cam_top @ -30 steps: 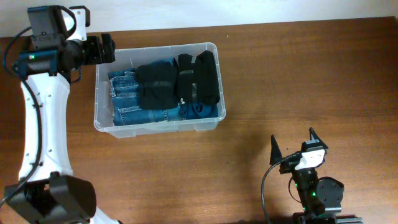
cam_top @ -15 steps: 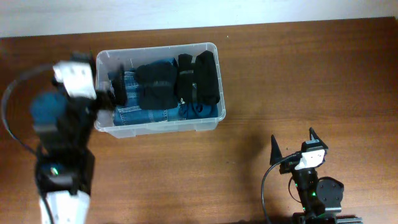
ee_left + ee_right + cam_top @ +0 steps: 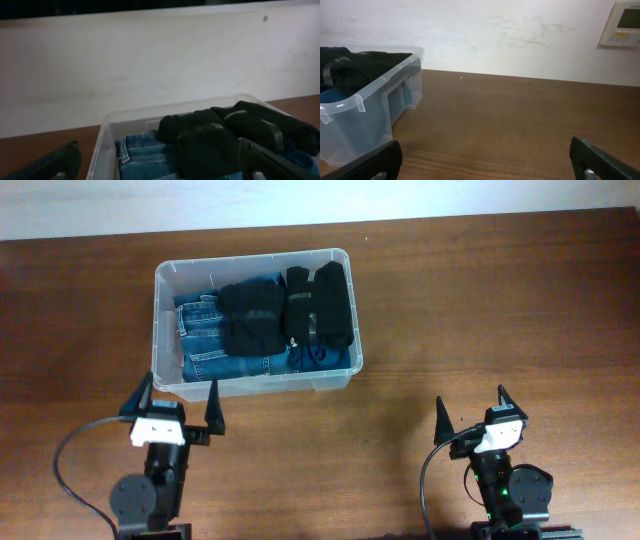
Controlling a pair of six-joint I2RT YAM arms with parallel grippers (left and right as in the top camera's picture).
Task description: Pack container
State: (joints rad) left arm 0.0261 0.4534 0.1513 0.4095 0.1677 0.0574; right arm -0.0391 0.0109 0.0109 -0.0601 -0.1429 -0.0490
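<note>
The clear plastic container (image 3: 165,280) sits on the table at the upper left. It holds folded blue jeans (image 3: 205,350) with black garments (image 3: 250,315) on top, more black clothing (image 3: 330,305) at its right end. My left gripper (image 3: 178,402) is open and empty, just in front of the container's near wall. My right gripper (image 3: 471,408) is open and empty at the lower right, well away from it. The container shows in the left wrist view (image 3: 107,137), with jeans (image 3: 145,155) inside, and at the left of the right wrist view (image 3: 355,102).
Brown wooden table (image 3: 480,310) with a pale wall behind it. A white wall panel (image 3: 625,22) shows at the top right of the right wrist view.
My left arm has swung from beside the container's far left corner down to a rest pose in front of the container. The right arm and the clothes have not moved.
</note>
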